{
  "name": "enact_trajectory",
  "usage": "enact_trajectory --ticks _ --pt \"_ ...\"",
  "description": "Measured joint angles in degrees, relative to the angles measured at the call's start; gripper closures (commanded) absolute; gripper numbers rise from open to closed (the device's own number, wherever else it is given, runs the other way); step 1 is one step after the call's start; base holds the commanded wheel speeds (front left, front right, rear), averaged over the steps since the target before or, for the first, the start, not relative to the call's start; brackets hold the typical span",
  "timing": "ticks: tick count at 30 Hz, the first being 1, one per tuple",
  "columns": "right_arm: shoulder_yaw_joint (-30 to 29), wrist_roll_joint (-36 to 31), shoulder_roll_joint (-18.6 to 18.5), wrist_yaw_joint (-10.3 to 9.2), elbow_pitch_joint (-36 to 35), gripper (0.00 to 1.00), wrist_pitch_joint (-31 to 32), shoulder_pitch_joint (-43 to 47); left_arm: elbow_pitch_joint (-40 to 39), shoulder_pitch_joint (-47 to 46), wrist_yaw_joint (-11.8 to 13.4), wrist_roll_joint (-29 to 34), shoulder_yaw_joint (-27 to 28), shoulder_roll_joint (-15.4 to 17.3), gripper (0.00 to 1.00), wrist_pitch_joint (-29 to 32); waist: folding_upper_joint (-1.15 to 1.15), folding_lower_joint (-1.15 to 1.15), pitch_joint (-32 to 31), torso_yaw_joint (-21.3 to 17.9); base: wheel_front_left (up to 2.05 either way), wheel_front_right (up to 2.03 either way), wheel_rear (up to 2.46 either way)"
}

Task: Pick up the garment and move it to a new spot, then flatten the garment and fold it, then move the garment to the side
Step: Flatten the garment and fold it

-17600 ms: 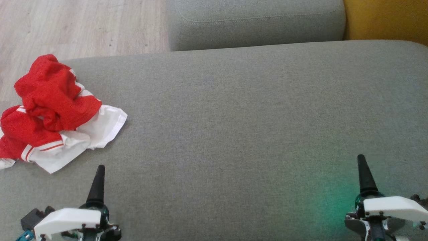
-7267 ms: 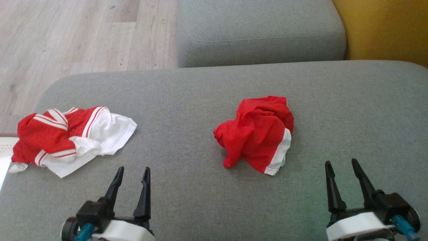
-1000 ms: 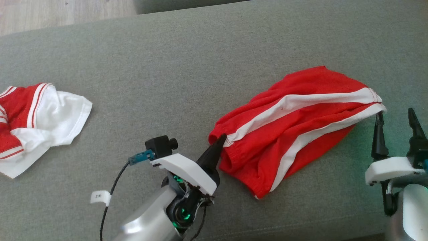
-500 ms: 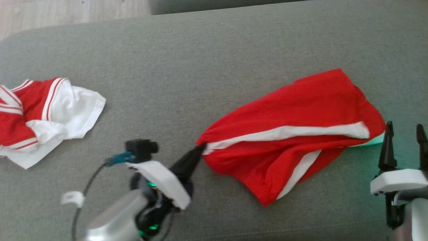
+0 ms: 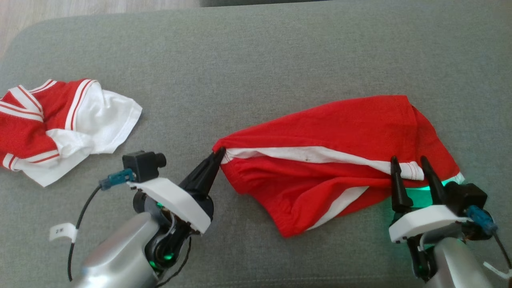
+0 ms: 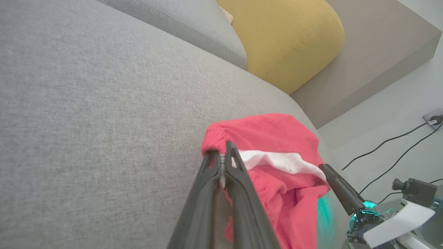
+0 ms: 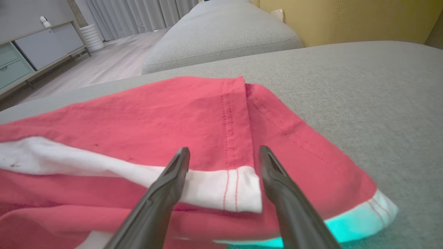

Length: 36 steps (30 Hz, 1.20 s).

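The garment (image 5: 336, 132) is a pair of red shorts with white side stripes, spread across the grey sofa seat (image 5: 256, 56). My left gripper (image 5: 221, 152) is shut on the elastic waistband at the garment's left end (image 6: 221, 138), fingertips pinching the red edge (image 6: 223, 155). My right gripper (image 5: 409, 161) stands open at the garment's right end, its fingers (image 7: 178, 166) straddling the white striped hem (image 7: 225, 188) without pinching it. The red cloth (image 7: 193, 107) lies flat beyond the fingers.
A second red and white garment (image 5: 60, 124) lies crumpled at the seat's left end. Wooden floor (image 5: 80, 8) lies beyond the far edge. A yellow cushion (image 6: 280, 38) and another grey cushion (image 7: 221, 34) sit further along the sofa. Cables (image 6: 391, 148) run across the wall.
The head camera has shifted. The shorts are pulled out longer and lie lower and flatter. My right gripper has moved left and down so its open fingers now straddle the striped hem.
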Motion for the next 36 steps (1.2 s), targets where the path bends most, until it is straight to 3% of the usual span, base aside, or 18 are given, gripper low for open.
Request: enact_trajectory --ticks 9,13,16,18,23,31,36 --pt "0.6 2.2 -1.0 0.00 -2.3 0.02 3.3 2.0 0.0 0.1 0.0 4.4 4.1 -1.1 1.00 0.0 0.00 0.00 0.9 0.4 0.00 0.00 0.00" --pt "2.5 3.3 -1.0 0.00 -4.2 0.22 5.5 3.7 0.2 0.2 -0.1 5.7 5.3 -1.6 1.00 0.0 0.00 0.00 1.2 0.3 0.00 0.00 0.00" --pt "3.0 3.4 -1.1 0.00 -6.5 0.24 6.5 4.5 0.5 0.2 -0.2 6.8 6.3 -2.0 1.00 0.0 0.00 0.00 1.3 0.5 0.00 0.00 0.00" --pt "3.5 3.7 -1.1 0.00 -7.6 0.29 7.1 5.2 0.7 0.2 -0.5 7.3 6.9 -2.2 1.00 0.0 0.00 0.00 1.4 0.6 0.00 0.00 0.00" --pt "3.8 3.7 -1.1 0.00 -9.7 1.00 7.6 7.2 1.2 0.2 -0.6 8.7 7.8 -3.1 1.00 0.0 0.00 0.00 1.6 0.6 0.00 0.00 0.00" --pt "0.3 2.7 -1.4 0.00 -16.8 1.00 6.7 6.6 0.4 0.0 -1.3 10.8 9.7 -3.4 1.00 0.0 0.00 0.00 2.1 0.3 0.00 0.00 0.00" --pt "-2.0 3.8 -2.2 0.00 -23.6 1.00 9.3 -0.2 -5.4 -5.1 -1.5 7.1 10.4 -2.5 1.00 2.3 0.00 0.00 3.3 -1.2 0.00 0.00 0.00"
